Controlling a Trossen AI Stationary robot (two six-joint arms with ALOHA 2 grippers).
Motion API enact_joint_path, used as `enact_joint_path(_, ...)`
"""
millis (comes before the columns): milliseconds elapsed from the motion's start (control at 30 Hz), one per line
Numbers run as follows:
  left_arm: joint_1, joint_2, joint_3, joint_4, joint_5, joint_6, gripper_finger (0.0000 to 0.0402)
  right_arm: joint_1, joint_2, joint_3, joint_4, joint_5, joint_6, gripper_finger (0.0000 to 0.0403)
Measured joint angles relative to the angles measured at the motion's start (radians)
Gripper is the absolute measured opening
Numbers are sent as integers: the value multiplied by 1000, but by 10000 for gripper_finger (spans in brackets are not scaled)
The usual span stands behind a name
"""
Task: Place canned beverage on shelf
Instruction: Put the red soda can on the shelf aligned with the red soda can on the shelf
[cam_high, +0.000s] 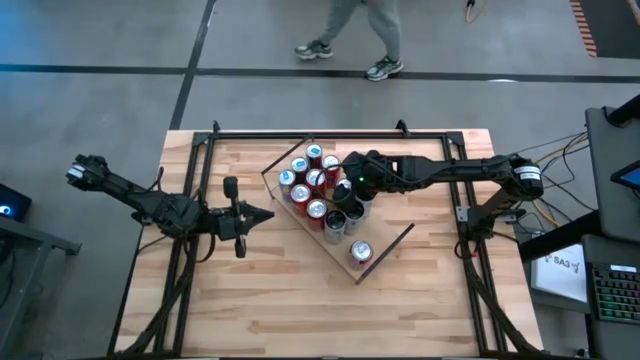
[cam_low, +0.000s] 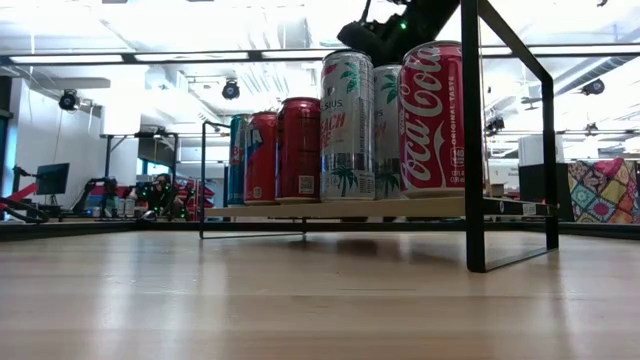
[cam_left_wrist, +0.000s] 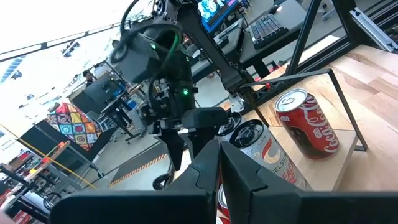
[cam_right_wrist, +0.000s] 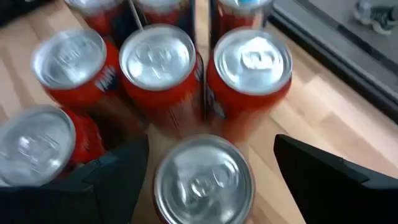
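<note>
The shelf (cam_high: 378, 262) on the table (cam_high: 250, 300) carried a cluster of upright cans (cam_high: 316, 186); the right hand (cam_right_wrist: 208, 171), fingers apart, straddled one can (cam_right_wrist: 204, 180); the left hand (cam_high: 268, 215) waited together nearby; the low and left wrist views showed the labels.

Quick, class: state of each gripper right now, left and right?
Left gripper: closed, holding nothing, waiting over the table beside the shelf.
Right gripper: open, fingers either side of a can on the shelf, not gripping it.

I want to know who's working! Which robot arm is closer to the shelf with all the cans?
The right one. Its tool hangs open right over the cans on the shelf. The left tool, shut, waits beside the shelf's corner over bare table.
</note>
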Motion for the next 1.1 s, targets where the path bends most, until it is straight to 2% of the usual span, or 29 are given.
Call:
enact_joint_path(333, 0, 0, 0, 0, 0, -24, 0, 0, -1, 135, -44, -1, -83, 328)
enact_joint_path(567, 0, 6, 0, 1, 10, -343, 0, 0, -2, 246, -71, -3, -252, 327)
enact_joint_path(667, 0, 25, 0, 9, 77, -420, 0, 0, -2, 266, -65, -4, -316, 327)
enact_joint_path(900, 0, 108, 0, 126, 104, -366, 0, 0, -2, 274, -73, -5, -384, 327)
enact_joint_path(1100, 3, 131, 0, 164, 56, -270, 0, -10, -5, 279, -127, -11, -319, 327)
